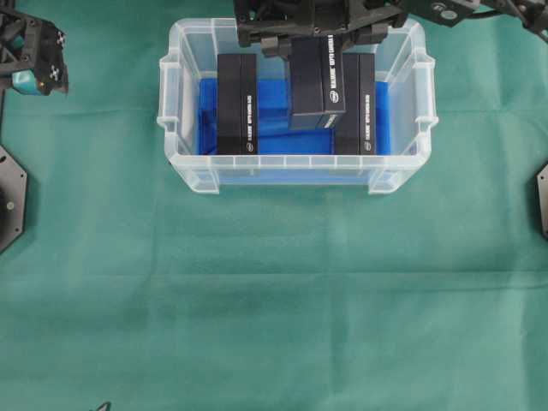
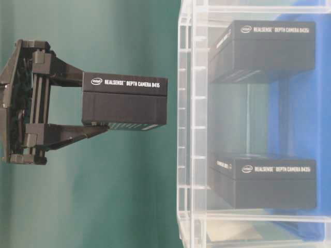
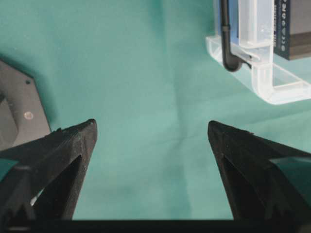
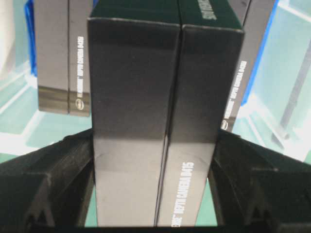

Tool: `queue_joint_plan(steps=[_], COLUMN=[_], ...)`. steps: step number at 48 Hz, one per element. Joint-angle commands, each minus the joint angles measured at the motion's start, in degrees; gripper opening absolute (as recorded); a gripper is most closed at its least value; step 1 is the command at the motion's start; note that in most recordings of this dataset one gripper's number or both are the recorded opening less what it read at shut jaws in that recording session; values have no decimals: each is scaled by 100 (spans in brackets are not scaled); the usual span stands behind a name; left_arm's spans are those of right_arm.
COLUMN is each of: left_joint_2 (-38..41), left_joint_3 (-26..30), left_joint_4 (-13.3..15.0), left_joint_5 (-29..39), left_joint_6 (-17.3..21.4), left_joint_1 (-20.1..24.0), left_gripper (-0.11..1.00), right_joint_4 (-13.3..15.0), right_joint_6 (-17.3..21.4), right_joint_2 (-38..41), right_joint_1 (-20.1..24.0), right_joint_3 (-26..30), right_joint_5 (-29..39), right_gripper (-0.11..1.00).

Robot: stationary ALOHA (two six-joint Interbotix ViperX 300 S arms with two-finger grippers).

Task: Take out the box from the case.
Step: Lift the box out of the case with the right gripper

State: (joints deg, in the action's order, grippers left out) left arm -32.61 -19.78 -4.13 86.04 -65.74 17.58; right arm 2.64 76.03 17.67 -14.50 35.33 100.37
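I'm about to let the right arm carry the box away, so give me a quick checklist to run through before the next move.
1. Right gripper shut on the lifted box: ok, fingers press both sides.
2. Lifted box above the bin rim: ok, the table-level view shows it outside the wall.
3. Lifted box apart from the two other boxes: ok, both rest on the blue cloth.
4. Left gripper out of the way: ok, open over bare green cloth, beside the bin corner.
5. Grip firm enough to carry: cannot tell.
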Motion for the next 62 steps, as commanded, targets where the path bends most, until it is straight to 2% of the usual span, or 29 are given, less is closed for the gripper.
queue_joint_plan(steps=[1, 40, 52, 62], left_joint_2=[-26, -26, -26, -26], left_joint_3=[105, 105, 105, 105], left_joint_4=[9, 9, 9, 9], left_joint_5=[-9, 9, 18, 18], left_joint_6=[0, 0, 0, 0], left_joint_1=[18, 9, 18, 9], left_gripper=[94, 94, 94, 94], right_joint_4=[35, 114, 114, 237], right_joint_6=[-9, -9, 70, 422], right_joint_2=[-334, -334, -334, -334], right_joint_1=[9, 9, 281, 729], right_joint_3=[158, 158, 158, 158], right_joint_5=[9, 9, 9, 18], right_gripper=[67, 67, 67, 67])
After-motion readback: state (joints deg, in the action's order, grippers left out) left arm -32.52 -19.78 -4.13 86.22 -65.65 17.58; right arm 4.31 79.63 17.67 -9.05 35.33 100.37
